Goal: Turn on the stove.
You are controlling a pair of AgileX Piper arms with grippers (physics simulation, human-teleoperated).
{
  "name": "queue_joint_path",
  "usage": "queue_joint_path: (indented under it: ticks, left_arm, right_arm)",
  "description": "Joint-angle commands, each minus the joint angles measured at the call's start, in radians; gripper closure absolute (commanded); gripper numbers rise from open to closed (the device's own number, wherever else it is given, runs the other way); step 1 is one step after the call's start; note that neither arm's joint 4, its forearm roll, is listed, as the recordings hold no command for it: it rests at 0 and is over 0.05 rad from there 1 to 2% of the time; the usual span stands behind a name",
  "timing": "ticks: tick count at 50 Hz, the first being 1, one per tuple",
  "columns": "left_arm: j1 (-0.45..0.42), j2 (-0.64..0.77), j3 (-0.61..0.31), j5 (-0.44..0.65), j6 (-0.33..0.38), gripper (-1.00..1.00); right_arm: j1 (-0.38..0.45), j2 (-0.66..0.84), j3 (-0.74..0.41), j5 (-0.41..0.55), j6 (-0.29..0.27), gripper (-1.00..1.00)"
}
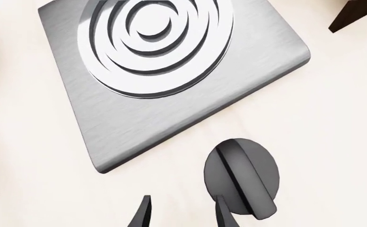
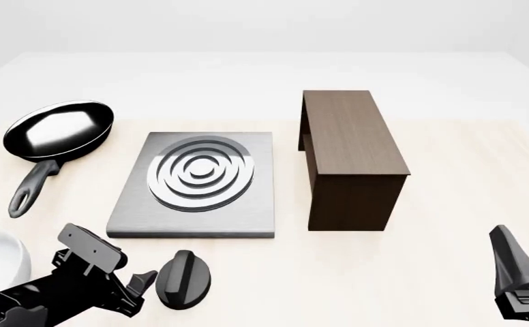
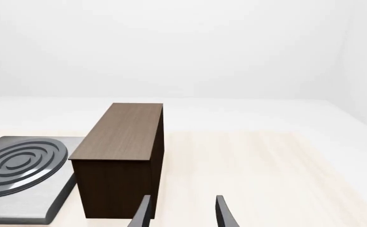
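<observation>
Stove (image 2: 194, 187) lies mid-surface, its knob (image 2: 183, 279) apart near the surface's front edge. We see left hand (image 2: 142, 287) open beside the knob, right hand (image 3: 180, 213) open, empty.

A simulated tabletop w/ a kitchen theme is being shown, not a real room. A pale wood-grain table (image 2: 446, 204) is being rendered under flat, shadowless light, w/ blank white surroundings and no walls or fittings. The kitchen idea is being carried by a few props: a grey stove (image 2: 196, 184) w/ silver rings, a black knob (image 2: 185, 279) just beside its near edge, a black frying pan (image 2: 60, 133) to its left, and a dark brown cabinet (image 2: 351, 157) to its right.
</observation>
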Motion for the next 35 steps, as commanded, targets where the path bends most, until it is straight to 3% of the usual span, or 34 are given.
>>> queue_joint_path:
  ticks: [1,35]
  left_arm:
    - [-0.031,0.028,0.007,-0.017,-0.026,-1.00]
    - [-0.134,0.046,-0.034,0.005,-0.087,-1.00]
  right_arm:
    - [0.000,0.000,0.000,0.000,-0.002,-1.00]
    - [0.004,0.000,0.000,0.000,-0.005,-1.00]
